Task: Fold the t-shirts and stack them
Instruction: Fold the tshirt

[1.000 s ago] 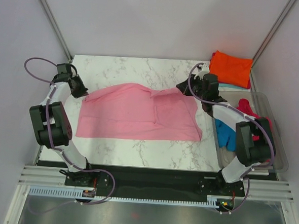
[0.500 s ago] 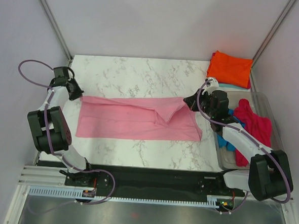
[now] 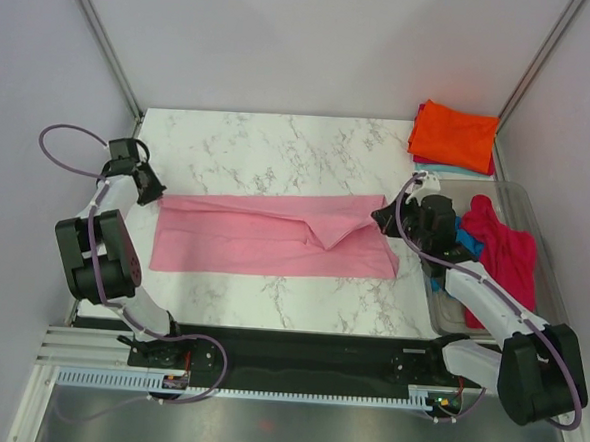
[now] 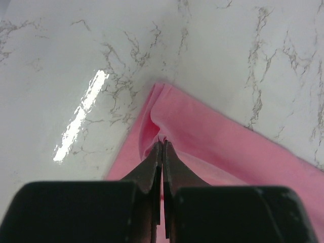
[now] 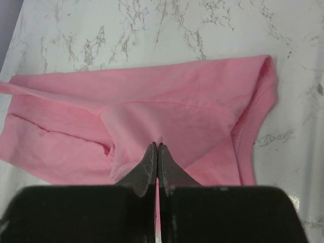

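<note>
Light pink t-shirt lies folded lengthwise on desk, just left of bin. Left end effector clamped on its corner farthest from bin. Right end effector clamped on its bin-side edge.

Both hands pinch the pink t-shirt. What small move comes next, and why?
The left hand and right hand are each shut on the far edge of the light pink t-shirt, whose near half lies uncovered; so probably draw both toward its near edge.
</note>
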`<state>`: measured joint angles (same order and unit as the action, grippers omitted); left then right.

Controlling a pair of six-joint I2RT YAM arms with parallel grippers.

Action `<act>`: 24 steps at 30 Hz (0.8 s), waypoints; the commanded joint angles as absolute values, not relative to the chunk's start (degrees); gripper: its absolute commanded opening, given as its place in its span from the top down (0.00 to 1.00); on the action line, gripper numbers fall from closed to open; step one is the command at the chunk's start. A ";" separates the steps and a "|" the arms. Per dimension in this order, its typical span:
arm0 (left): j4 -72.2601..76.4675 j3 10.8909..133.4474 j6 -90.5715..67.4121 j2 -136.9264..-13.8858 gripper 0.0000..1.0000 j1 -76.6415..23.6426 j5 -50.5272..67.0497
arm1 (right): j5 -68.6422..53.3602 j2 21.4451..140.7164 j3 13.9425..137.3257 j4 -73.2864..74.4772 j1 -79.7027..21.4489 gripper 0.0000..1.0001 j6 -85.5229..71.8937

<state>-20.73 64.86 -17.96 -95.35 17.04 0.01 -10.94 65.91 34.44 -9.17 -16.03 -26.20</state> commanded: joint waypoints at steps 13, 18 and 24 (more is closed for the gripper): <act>-19.69 59.59 -20.21 -88.16 0.13 15.38 -12.73 | 5.09 55.99 25.75 5.36 -16.35 0.38 -37.88; -17.06 57.49 -21.27 -83.24 0.13 15.12 -14.68 | 7.56 53.35 27.94 9.57 -16.35 0.32 -37.79; -16.61 60.02 -18.20 -84.29 0.17 8.54 -13.62 | 9.40 56.50 34.44 10.20 -23.80 0.32 -38.41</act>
